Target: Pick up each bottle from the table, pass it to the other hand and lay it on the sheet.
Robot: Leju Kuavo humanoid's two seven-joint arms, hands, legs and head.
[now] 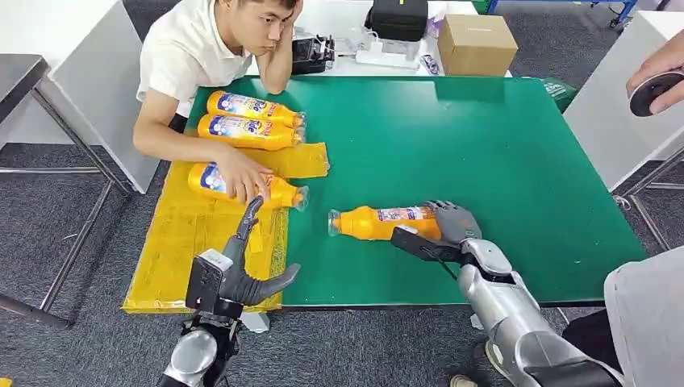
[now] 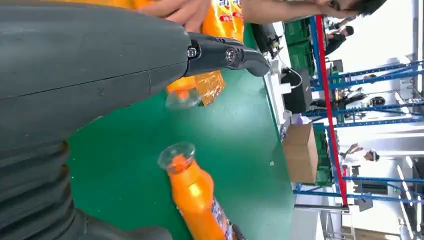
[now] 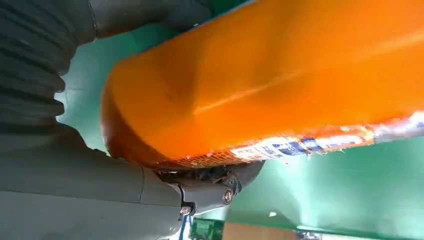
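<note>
Bottle (image 1: 379, 222) of smooth orange plastic with a clear cap lies on its side near the front edge of the matte green table (image 1: 484, 145), its blunt base wrapped by the right hand (image 1: 448, 226), fingers curled over it. Left hand (image 1: 246, 270) hovers spread and empty over the crinkly yellow sheet (image 1: 181, 242) at the table's left edge, where three more bottles (image 1: 250, 119) lie; a person's hand (image 1: 242, 179) rests on the nearest.
</note>
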